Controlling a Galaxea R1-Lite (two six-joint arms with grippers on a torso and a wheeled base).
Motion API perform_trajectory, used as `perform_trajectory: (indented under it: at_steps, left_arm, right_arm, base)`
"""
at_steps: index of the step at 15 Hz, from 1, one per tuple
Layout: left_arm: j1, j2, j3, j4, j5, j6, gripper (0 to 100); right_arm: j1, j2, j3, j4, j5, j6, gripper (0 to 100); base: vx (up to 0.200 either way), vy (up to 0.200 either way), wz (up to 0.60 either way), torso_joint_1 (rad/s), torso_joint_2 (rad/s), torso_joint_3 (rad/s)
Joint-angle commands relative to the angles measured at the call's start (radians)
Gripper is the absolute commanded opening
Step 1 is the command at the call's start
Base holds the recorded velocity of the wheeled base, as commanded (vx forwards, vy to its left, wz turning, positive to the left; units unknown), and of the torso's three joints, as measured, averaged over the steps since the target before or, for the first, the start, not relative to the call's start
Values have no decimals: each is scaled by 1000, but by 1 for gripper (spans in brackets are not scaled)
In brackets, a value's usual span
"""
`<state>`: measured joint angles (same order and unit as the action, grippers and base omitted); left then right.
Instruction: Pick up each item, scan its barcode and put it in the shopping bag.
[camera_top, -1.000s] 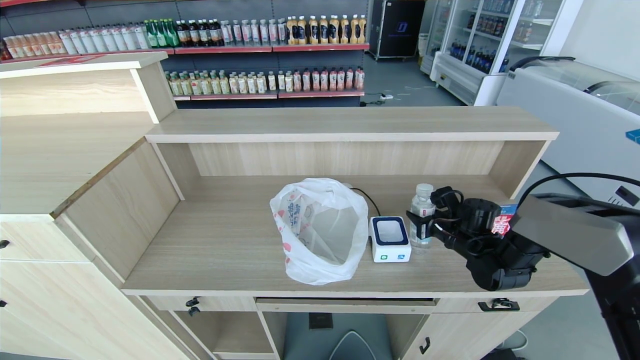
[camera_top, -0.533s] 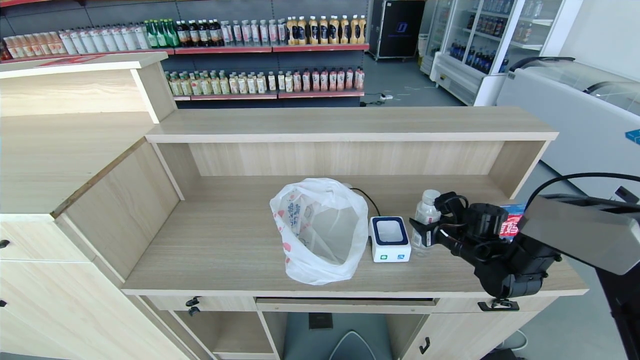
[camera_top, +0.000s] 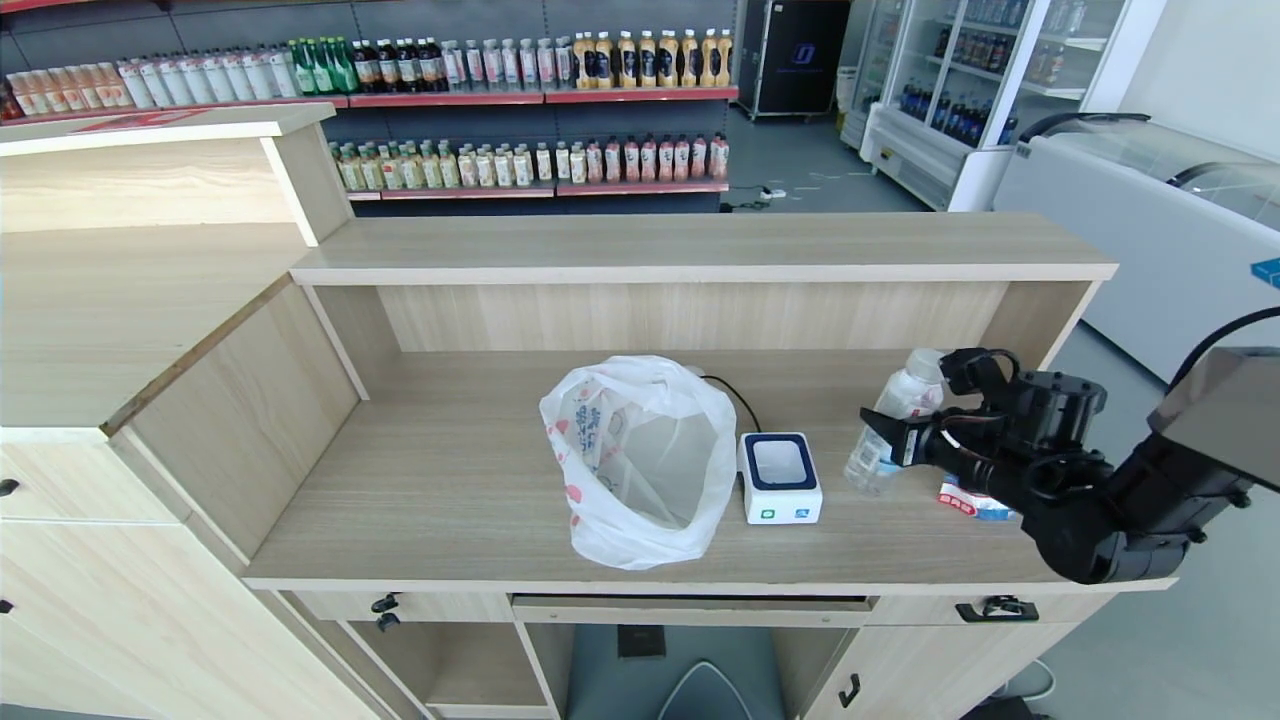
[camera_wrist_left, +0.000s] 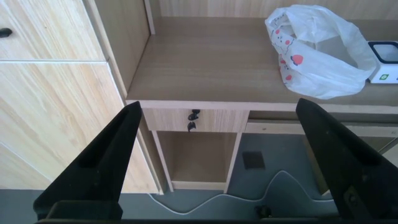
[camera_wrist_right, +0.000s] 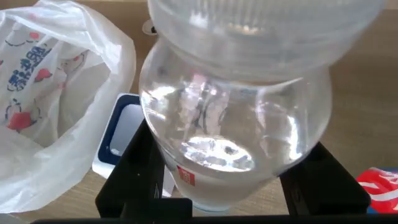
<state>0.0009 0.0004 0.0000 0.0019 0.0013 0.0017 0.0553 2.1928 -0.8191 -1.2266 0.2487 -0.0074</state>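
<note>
A clear water bottle (camera_top: 893, 425) hangs tilted just above the counter, right of the scanner (camera_top: 780, 477), with my right gripper (camera_top: 893, 447) shut on its lower body. Close up in the right wrist view, the bottle (camera_wrist_right: 236, 124) sits between the black fingers (camera_wrist_right: 134, 183). The white shopping bag (camera_top: 640, 460) stands open left of the scanner. A red and blue packet (camera_top: 972, 502) lies flat on the counter under my right arm. My left gripper (camera_wrist_left: 217, 162) is open, raised in front of the counter's left end, holding nothing.
The wooden counter (camera_top: 450, 500) has a raised back shelf (camera_top: 700, 250) and side walls. A black cable runs from the scanner toward the back wall. Drawers and an open recess sit below the front edge (camera_wrist_left: 205, 106).
My right gripper has lifted the bottle off the counter and carried it right and back, tilting it. The packet behind the arm is still partly hidden.
</note>
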Motion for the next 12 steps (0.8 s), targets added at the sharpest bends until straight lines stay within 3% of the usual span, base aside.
perform_trajectory:
  at_steps: [1, 4, 8, 10, 12]
  left_arm:
    - [1, 0, 0, 0, 0, 0, 100]
    - [1, 0, 0, 1, 0, 0, 100]
    - [1, 0, 0, 1, 0, 0, 100]
    - [1, 0, 0, 1, 0, 0, 100]
    - [1, 0, 0, 1, 0, 0, 100]
  right_arm:
    - [-38, -254, 35, 105, 139, 133, 0]
    - [-52, -525, 43, 294, 380, 337, 0]
    - [-23, -812, 132, 294, 639, 623, 0]
    - [8, -900, 158, 294, 712, 701, 0]
    - [95, -979, 170, 299, 728, 784, 0]
  base:
    - [0, 0, 0, 0, 0, 0]
    - [0, 0, 0, 0, 0, 0]
    - [0, 0, 0, 0, 0, 0]
    - [0, 0, 0, 0, 0, 0]
    - [0, 0, 0, 0, 0, 0]
